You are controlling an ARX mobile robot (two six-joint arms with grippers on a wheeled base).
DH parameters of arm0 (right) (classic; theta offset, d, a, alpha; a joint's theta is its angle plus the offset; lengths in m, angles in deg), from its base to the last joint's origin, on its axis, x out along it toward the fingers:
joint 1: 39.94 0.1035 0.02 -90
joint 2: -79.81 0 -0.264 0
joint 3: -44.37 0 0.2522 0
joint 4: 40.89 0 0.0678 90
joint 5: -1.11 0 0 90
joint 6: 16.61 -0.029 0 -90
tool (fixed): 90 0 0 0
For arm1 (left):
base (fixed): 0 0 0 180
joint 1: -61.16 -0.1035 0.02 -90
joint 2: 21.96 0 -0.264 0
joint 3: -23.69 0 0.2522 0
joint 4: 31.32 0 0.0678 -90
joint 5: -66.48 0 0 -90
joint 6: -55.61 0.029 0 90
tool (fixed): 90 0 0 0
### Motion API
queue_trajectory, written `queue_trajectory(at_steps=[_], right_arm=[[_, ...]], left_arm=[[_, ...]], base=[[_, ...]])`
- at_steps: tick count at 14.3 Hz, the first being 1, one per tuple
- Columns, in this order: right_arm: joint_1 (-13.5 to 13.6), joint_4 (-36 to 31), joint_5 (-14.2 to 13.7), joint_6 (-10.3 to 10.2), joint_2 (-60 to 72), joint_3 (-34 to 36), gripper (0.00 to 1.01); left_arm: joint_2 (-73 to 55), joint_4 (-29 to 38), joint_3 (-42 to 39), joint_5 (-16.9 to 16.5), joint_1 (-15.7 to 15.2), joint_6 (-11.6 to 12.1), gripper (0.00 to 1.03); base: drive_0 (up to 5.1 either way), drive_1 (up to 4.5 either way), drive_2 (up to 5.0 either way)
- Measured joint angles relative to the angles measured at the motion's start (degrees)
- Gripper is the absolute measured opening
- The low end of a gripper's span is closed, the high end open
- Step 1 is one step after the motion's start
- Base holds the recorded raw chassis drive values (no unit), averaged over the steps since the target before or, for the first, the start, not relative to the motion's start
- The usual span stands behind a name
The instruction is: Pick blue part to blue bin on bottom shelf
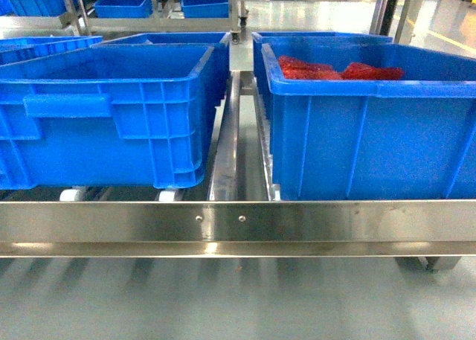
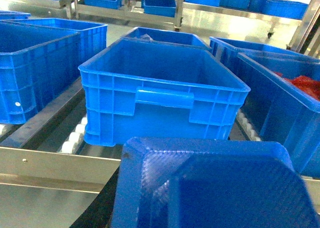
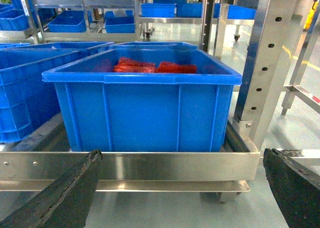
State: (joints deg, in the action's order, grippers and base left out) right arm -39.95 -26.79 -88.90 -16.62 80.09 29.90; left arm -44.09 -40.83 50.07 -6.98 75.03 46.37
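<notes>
Where the head view looks across the shiny front rail of the bottom shelf (image 1: 238, 222), two large blue bins sit side by side on white rollers (image 1: 72, 194): the left bin (image 1: 104, 117) shows no contents from this angle, and the right bin (image 1: 372, 132) holds red parts (image 1: 338, 69) piled toward its back. In the left wrist view, the blue part (image 2: 210, 185), a ribbed tray-like piece, fills the lower centre of the frame before the empty-looking bin (image 2: 160, 96); the left gripper's fingers are closed on it. In the right wrist view, the right gripper (image 3: 180, 188) has its dark fingers (image 3: 65, 193) spread wide apart at the bottom corners, holding nothing.
</notes>
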Motion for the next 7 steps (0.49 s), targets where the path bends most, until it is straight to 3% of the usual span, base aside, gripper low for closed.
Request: queue_trajectory(at_steps=[7], right_arm=[[0.0, 0.0, 0.0, 0.0, 0.0, 0.0, 0.98]], left_arm=[[0.1, 0.0, 0.0, 0.0, 0.0, 0.0, 0.44]], base=[[0.0, 0.0, 0.0]])
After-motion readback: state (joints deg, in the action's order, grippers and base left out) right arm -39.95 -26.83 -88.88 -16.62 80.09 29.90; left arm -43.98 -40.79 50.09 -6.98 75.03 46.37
